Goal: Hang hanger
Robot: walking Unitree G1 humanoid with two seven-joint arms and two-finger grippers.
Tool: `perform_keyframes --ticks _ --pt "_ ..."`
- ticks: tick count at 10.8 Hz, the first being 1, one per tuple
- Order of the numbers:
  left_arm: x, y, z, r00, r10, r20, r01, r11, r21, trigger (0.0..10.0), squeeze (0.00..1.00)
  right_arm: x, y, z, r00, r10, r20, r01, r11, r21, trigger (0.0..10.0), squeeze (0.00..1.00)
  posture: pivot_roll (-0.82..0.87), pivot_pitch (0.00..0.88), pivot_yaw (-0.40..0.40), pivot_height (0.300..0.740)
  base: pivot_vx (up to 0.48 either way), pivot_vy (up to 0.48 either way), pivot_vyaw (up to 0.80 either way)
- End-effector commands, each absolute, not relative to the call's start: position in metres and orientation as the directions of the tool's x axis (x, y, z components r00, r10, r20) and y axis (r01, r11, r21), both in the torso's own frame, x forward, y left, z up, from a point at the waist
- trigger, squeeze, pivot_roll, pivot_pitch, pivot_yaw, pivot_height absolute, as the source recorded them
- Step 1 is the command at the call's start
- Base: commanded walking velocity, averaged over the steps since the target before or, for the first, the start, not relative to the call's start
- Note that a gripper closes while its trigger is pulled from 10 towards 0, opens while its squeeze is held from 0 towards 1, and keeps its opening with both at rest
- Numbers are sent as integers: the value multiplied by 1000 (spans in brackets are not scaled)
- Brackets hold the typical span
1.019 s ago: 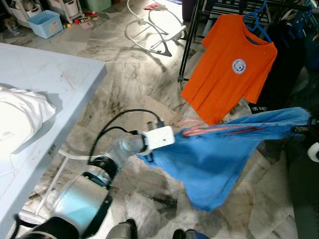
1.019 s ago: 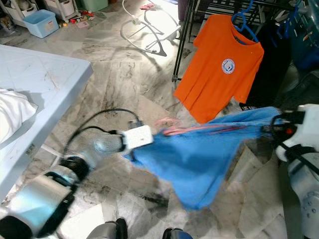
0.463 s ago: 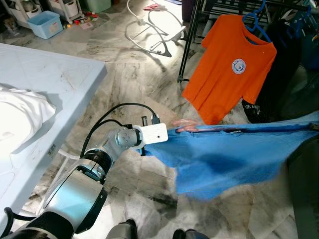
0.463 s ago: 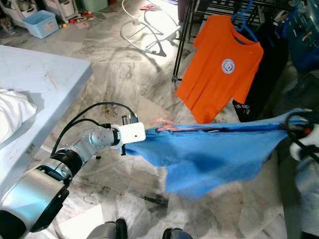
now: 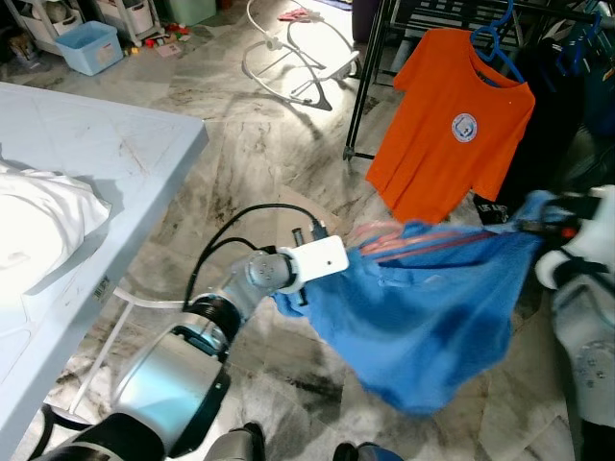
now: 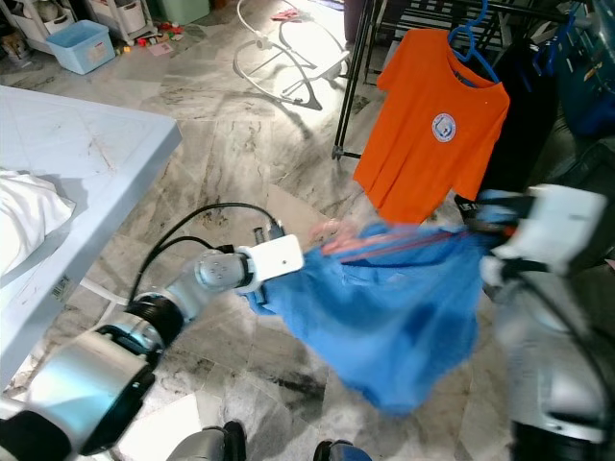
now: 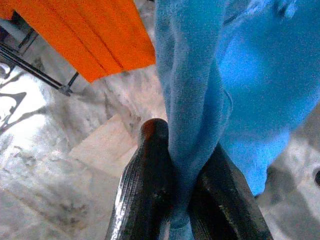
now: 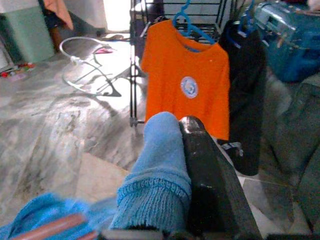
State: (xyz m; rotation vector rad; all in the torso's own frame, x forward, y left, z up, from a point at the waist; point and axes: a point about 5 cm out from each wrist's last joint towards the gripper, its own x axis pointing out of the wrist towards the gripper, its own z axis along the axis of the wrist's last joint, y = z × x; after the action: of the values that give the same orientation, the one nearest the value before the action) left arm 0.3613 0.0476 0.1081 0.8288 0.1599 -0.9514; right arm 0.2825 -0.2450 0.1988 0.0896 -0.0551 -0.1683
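A blue garment [image 5: 423,307] hangs slack between my two grippers above the marble floor. A pink hanger [image 5: 404,242] lies inside it along its top edge. My left gripper [image 5: 293,298] is shut on the garment's left end; in the left wrist view the black fingers [image 7: 145,185] pinch a fold of blue cloth. My right gripper [image 5: 538,223] is shut on the right end, and the right wrist view has a ribbed blue cuff [image 8: 155,195] pressed against its finger [image 8: 205,180]. Ahead stands a black clothes rack [image 5: 370,77].
An orange T-shirt [image 5: 452,125] hangs on a blue hanger [image 5: 495,43] on the rack, with a dark garment [image 5: 553,115] beside it. A pale blue table [image 5: 96,163] with a white cloth [image 5: 38,221] is at my left. A white wire frame [image 5: 288,58] lies on the floor.
My right gripper has come in toward the left one, so the garment went from stretched flat to sagging. The left gripper shifted slightly right and nearer.
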Motion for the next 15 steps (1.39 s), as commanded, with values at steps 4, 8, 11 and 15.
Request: perform_keyframes --ticks 4,8,11,15 --pt "356 26 110 571 -709 -415 789 334 515 0 0 287 -196 194 1000 1 20 -3 995 96 0 0 25 124 -72 740 0 0 0" --pt "350 16 107 532 -735 -421 811 299 503 0 0 273 -147 172 941 318 -115 -309 947 87 0 0 23 128 -73 740 0 0 0" --pt "351 19 109 535 -734 -418 801 284 527 0 0 263 -168 139 920 243 -307 -313 928 -204 10000 0 25 129 -72 740 0 0 0" --pt "343 24 110 382 -807 -450 846 109 522 0 0 255 -192 132 924 181 -336 -302 885 -354 10000 1000 22 132 -68 740 0 0 0"
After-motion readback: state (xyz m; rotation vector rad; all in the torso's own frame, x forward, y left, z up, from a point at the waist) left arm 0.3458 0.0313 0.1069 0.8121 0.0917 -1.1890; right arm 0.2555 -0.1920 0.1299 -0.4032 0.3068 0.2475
